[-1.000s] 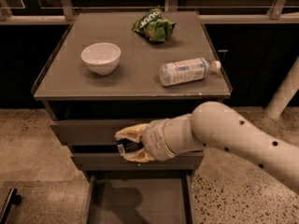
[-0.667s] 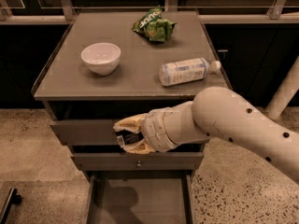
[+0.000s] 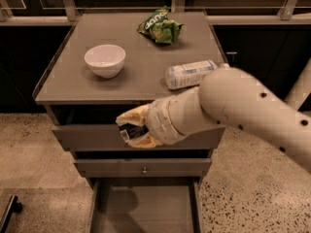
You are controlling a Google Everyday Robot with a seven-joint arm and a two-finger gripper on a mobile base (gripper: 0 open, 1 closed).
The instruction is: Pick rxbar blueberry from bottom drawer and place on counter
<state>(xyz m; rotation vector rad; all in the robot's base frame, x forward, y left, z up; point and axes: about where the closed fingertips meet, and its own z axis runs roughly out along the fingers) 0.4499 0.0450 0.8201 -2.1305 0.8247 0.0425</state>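
Observation:
My gripper (image 3: 130, 130) is in front of the top drawer face, just below the counter's (image 3: 131, 76) front edge. Its pale fingers (image 3: 133, 115) are shut on the rxbar blueberry (image 3: 131, 131), a small dark blue bar with pale lettering, held between them above and below. The white arm (image 3: 243, 106) reaches in from the right. The bottom drawer (image 3: 146, 208) is pulled open below, showing a plain grey floor with the arm's shadow on it.
On the counter stand a white bowl (image 3: 105, 59) at the left, a green chip bag (image 3: 160, 27) at the back and a clear bottle with a white label (image 3: 190, 73) lying on its side at the right. A knobbed middle drawer (image 3: 143, 168) is closed.
The gripper with the bar has risen from the middle drawer's level to the top drawer's face, closer to the counter's front edge. The arm has lifted and covers part of the bottle.

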